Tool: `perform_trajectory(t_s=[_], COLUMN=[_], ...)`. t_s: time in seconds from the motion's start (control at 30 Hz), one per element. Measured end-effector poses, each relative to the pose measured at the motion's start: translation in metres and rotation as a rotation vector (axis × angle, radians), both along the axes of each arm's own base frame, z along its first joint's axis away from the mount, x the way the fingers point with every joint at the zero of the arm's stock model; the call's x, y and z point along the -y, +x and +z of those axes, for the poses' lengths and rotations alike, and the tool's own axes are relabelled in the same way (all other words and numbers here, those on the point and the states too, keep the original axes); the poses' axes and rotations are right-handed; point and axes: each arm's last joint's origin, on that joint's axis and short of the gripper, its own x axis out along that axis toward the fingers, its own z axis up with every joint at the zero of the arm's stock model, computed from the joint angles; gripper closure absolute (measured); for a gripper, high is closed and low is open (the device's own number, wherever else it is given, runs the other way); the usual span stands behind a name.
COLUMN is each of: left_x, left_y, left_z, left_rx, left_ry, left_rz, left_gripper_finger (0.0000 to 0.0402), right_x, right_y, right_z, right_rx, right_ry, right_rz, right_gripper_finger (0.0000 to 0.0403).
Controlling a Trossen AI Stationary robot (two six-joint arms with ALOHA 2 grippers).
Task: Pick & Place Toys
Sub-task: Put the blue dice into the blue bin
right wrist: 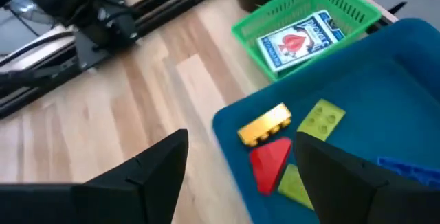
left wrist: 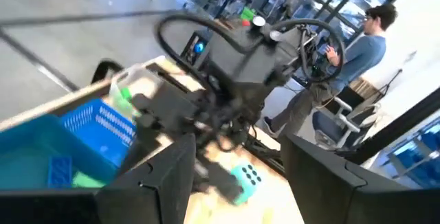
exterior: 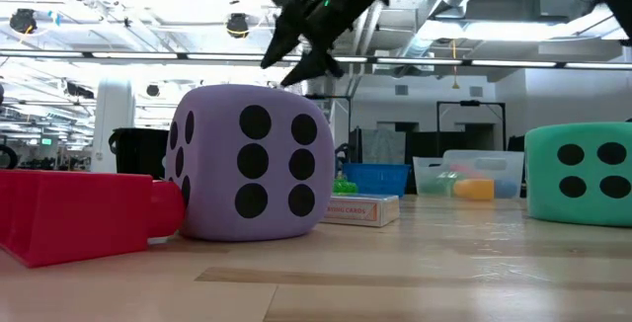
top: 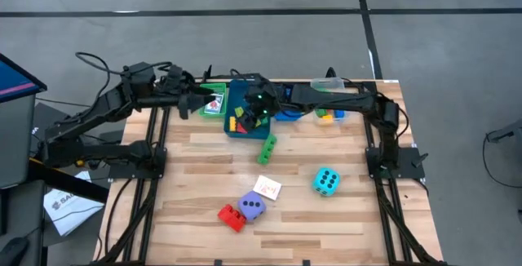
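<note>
Green brick (top: 267, 148) long axis slanted (beside blue tray (top: 238, 127)), right pincer (right wrist: 240, 162) spread above tray.

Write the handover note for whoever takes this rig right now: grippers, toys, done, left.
Right gripper: open, empty, above the blue tray.
Left gripper: open, empty, waiting at the back beside the green basket.
Done: yellow, red and green bricks lie in the blue tray; a card pack in the green basket.
Left on the table: green brick, white card pack, purple dice, red brick, teal dice.
</note>
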Motion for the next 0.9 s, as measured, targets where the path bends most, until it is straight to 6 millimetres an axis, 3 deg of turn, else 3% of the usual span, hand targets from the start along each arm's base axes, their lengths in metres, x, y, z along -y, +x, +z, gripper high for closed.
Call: perform_trajectory(t_s=[0.27, 0.47, 0.73, 0.9], left_x=[0.004, 0.002, -0.003, -0.007], left_y=[-0.012, -0.009, 0.002, 0.01], left_z=[0.004, 0.003, -0.003, -0.008], left_rx=[0.003, -0.014, -0.071, -0.097], left_ry=[0.082, 0.109, 0.179, 0.166], left_rz=[0.02, 0.021, 0.004, 0.0], left_gripper_finger=[0.0193, 0.0193, 0.0193, 0.0193], right_x=[-0.032, -0.077, -0.173, -0.235], right_y=[-0.023, -0.036, -0.054, -0.078], right_z=[0.02, 0.025, 0.023, 0.011], right_rx=[-0.123, -0.19, -0.092, 0.017], right_ry=[-0.046, -0.042, 0.037, 0.125], right_rz=[-0.077, -0.194, -0.476, -0.676], right_gripper_finger=[0.0143, 0.0143, 0.0143, 0.0143])
